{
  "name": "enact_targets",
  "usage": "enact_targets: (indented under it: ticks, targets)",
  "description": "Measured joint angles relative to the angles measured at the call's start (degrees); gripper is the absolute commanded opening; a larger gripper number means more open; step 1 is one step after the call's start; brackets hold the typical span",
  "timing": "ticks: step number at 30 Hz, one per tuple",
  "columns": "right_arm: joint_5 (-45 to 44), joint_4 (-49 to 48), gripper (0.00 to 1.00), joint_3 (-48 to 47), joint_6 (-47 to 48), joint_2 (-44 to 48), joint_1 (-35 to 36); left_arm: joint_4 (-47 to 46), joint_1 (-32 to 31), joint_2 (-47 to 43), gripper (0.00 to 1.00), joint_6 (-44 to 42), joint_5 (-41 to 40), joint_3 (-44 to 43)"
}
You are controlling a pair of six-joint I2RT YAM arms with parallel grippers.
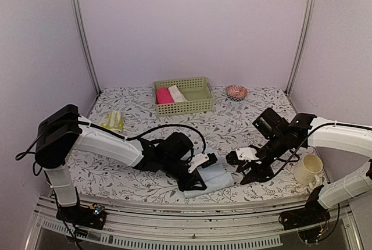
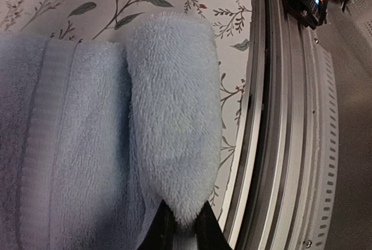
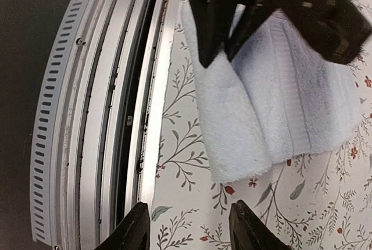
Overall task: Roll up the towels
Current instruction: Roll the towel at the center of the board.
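Fingers [image 2: 206, 235] of the left gripper [image 1: 195, 180] are pressed nearly together, pinching a folded-over flap of the light blue towel [image 1: 216, 174], which lies at the near edge of the tabletop [image 1: 139, 107]. The right gripper [image 3: 189, 229] hangs with its fingers spread and nothing between them, just beside the towel's right end and not touching it. In the left wrist view only part of the fingers shows, since the fluffy fold covers the tips. From above, the gripper hides part of the towel. The yellow-green towel [image 1: 112, 121] lies well apart, at the far left.
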State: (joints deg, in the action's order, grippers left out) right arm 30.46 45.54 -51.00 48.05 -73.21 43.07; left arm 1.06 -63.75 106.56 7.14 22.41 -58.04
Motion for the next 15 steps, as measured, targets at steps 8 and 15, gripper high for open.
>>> enact_targets:
  ticks: [8,15]
  targets:
    - [-11.65,-14.97,0.51,6.43,-1.75,-0.17,14.73,-7.89,5.55,3.04,0.00,11.32,14.14,1.64]
    - [-16.63,-23.50,0.51,6.56,-1.49,-5.86,16.61,-9.97,7.45,5.03,0.00,15.21,19.65,1.44]
